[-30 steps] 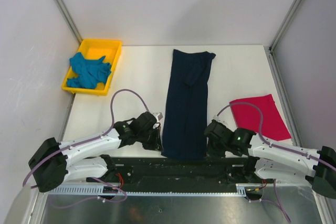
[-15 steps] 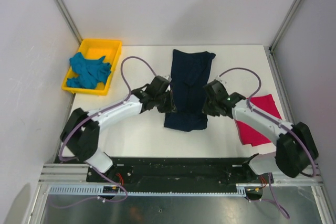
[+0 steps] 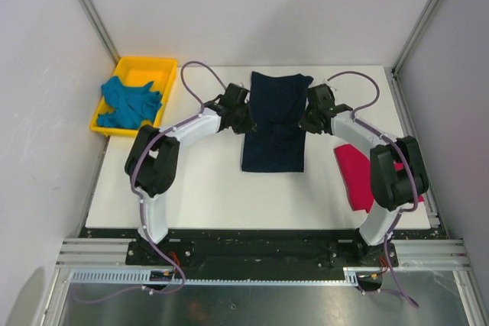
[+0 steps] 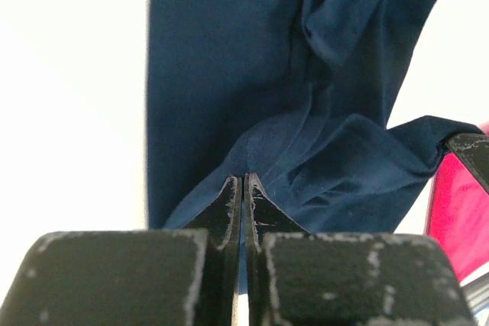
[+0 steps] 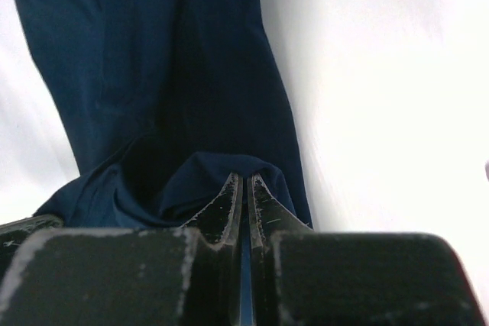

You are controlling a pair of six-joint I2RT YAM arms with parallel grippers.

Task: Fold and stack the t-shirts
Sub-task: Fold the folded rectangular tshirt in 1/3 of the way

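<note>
The navy t-shirt point(image 3: 273, 131) lies doubled over centrally, crimson-pink t-shirt point(image 3: 353, 181) flat right, teal t-shirt point(image 3: 130, 103) crumpled left.

t-shirts: 3 in all, namely 1 navy t-shirt point(image 3: 273, 139), 1 crimson-pink t-shirt point(image 3: 353, 177), 1 teal t-shirt point(image 3: 130, 103) | yellow tray point(image 3: 150, 62): 1 | arms: 2, left arm point(image 3: 183, 129) and right arm point(image 3: 359, 127) | tools: 2, left tool point(image 3: 241, 117) and right tool point(image 3: 309, 117) | purple cables point(image 3: 192, 72): 2 | desk point(image 3: 214, 188): 1

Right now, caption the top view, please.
Left gripper and right gripper pinch the navy shirt; pink shirt beside, teal shirt in tray.
</note>
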